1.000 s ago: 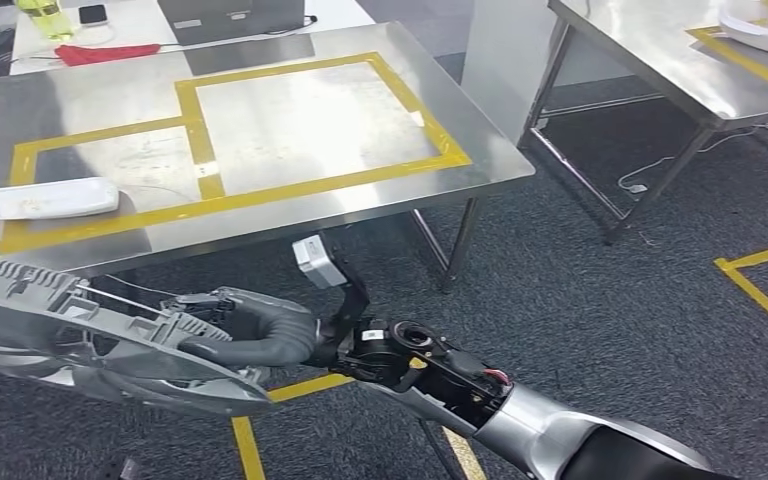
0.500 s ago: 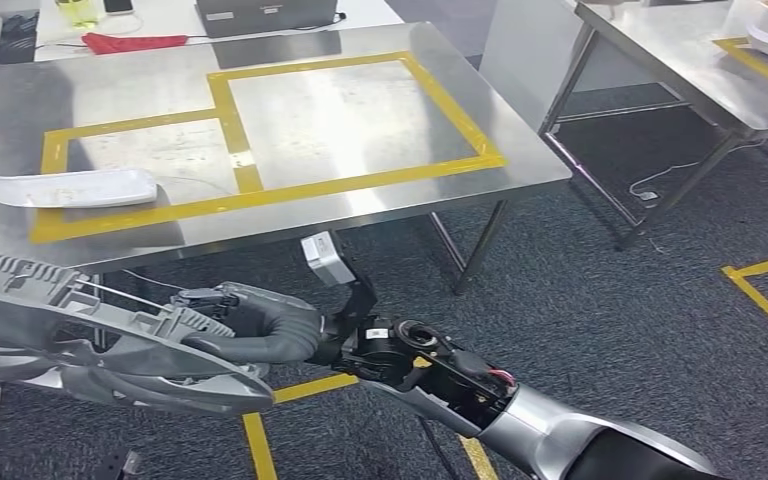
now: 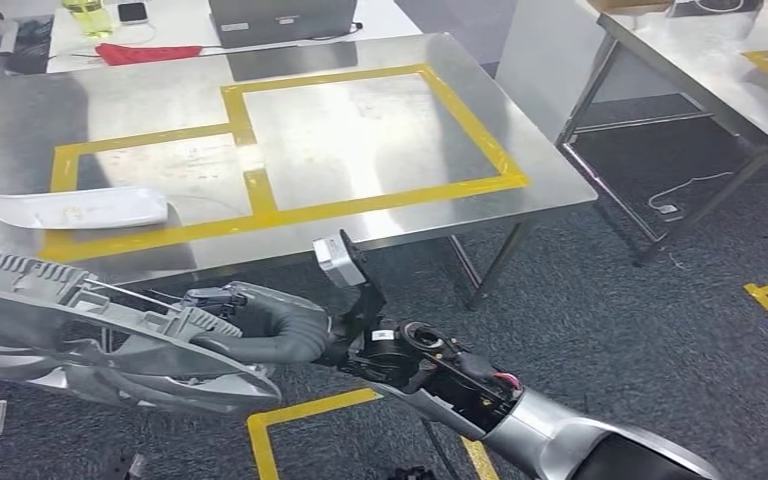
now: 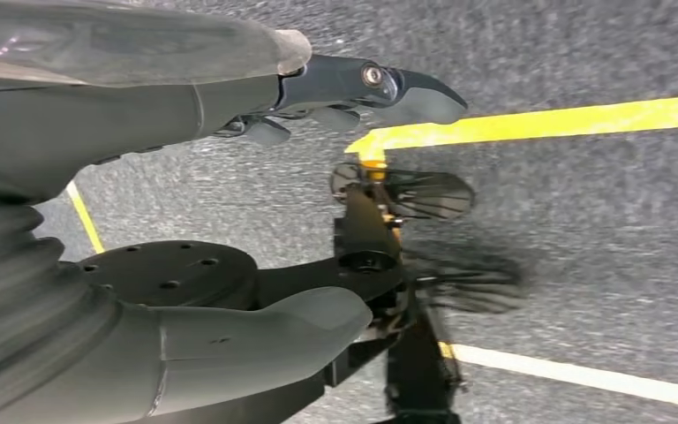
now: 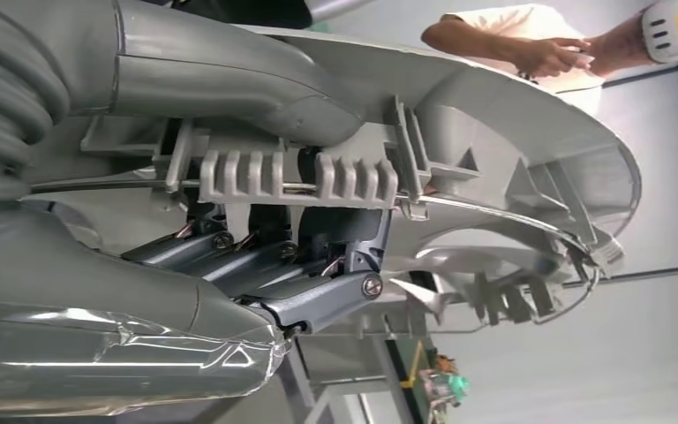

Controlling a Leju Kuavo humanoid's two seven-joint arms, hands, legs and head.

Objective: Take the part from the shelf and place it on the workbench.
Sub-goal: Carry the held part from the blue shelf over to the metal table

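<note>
At about eight o'clock in the head view, low and short of the workbench (image 3: 380, 205), the right hand (image 3: 250, 325) grips the part (image 3: 80, 330) — a long, grey moulded plastic shell with ribs and clips on its inner face. The right wrist view shows the dark fingers (image 5: 274, 265) hooked in among the ribs, the thumb (image 5: 229, 84) lying on the ribbed inner side. The part looks light and fairly stiff, though thin at the edges, so it would probably flex or twist if carried by one end; the ribbed middle appears the soundest place to take hold, and its smooth outer face seems slippery. A white part (image 3: 75, 208) already lies on the workbench at nine o'clock, beside the yellow tape outline (image 3: 260, 190). The left hand (image 4: 229, 106) hangs over the carpet with nothing in it — fingers apart from the thumb.
</note>
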